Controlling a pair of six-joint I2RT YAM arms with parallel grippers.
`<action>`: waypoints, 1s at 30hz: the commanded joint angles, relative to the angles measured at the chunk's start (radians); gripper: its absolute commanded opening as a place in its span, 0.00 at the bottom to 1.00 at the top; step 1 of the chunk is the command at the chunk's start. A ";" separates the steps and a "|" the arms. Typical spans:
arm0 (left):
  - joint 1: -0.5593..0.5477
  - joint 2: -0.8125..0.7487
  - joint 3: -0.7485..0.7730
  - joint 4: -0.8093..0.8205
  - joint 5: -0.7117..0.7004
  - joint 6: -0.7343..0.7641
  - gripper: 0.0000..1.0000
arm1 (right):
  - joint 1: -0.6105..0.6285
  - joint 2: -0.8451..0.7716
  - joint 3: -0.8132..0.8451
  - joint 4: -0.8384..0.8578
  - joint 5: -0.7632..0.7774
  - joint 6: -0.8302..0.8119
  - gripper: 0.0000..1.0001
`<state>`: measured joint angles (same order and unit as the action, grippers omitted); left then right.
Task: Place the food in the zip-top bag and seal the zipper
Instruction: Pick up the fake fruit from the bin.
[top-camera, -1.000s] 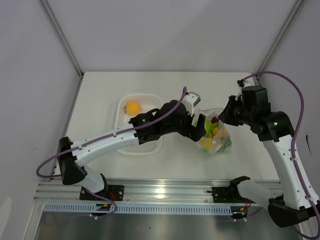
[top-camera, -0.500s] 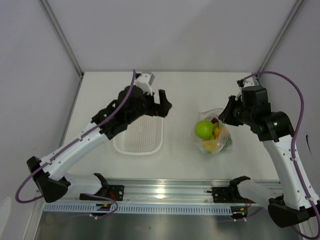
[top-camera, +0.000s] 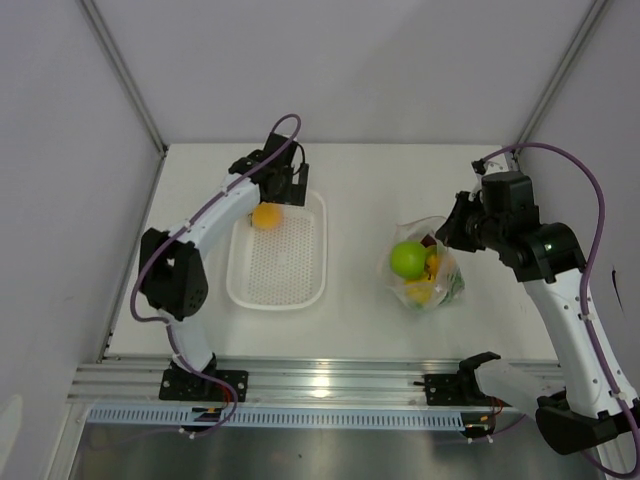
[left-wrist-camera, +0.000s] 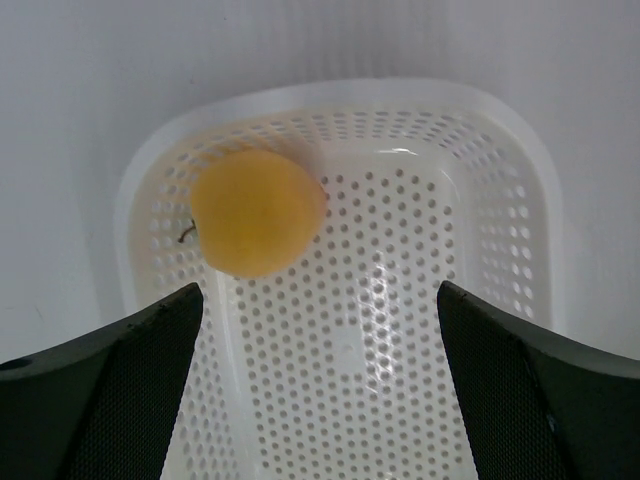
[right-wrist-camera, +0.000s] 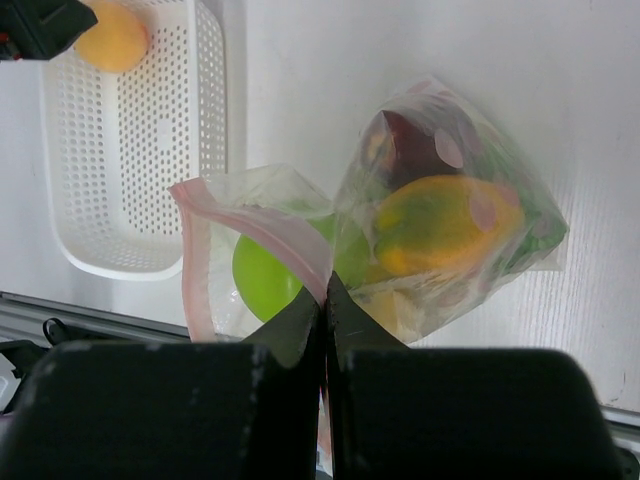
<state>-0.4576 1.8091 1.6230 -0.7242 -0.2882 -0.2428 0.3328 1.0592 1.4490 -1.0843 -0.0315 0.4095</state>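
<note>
An orange-yellow fruit (top-camera: 265, 216) (left-wrist-camera: 258, 212) lies in the far left corner of the white basket (top-camera: 318, 262) (left-wrist-camera: 524, 140). My left gripper (top-camera: 283, 186) (left-wrist-camera: 320, 292) hangs open above that end of the basket, nothing between its fingers (left-wrist-camera: 130, 370). The clear zip-top bag (top-camera: 428, 272) (right-wrist-camera: 455, 215) lies right of the basket with its mouth gaping. A lime-green fruit (top-camera: 407, 259) (right-wrist-camera: 262, 276) sits in the mouth; a dark red apple (right-wrist-camera: 408, 140) and an orange-yellow fruit (right-wrist-camera: 440, 225) lie deeper inside. My right gripper (top-camera: 447, 232) (right-wrist-camera: 325, 292) is shut on the pink zipper (right-wrist-camera: 262, 232) edge.
The basket (right-wrist-camera: 130, 160) holds only the one fruit. White walls with metal posts close in the table at the back and both sides. An aluminium rail (top-camera: 320, 380) runs along the near edge.
My left arm has left the bag's mouth and swung left and back to the basket's far end. The lime-green fruit stays in the bag. The right arm has not moved.
</note>
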 joint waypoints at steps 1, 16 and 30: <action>0.020 0.050 0.116 -0.043 -0.078 0.112 1.00 | 0.002 0.001 -0.012 0.044 0.007 -0.006 0.00; 0.062 0.177 0.051 -0.004 -0.074 0.074 0.98 | 0.002 0.031 -0.032 0.080 -0.008 -0.018 0.00; 0.063 0.260 0.100 -0.035 -0.080 -0.006 0.97 | -0.009 0.022 -0.044 0.080 -0.002 -0.028 0.00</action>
<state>-0.4034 2.0525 1.6600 -0.7513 -0.3389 -0.2241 0.3294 1.0904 1.4059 -1.0351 -0.0353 0.3920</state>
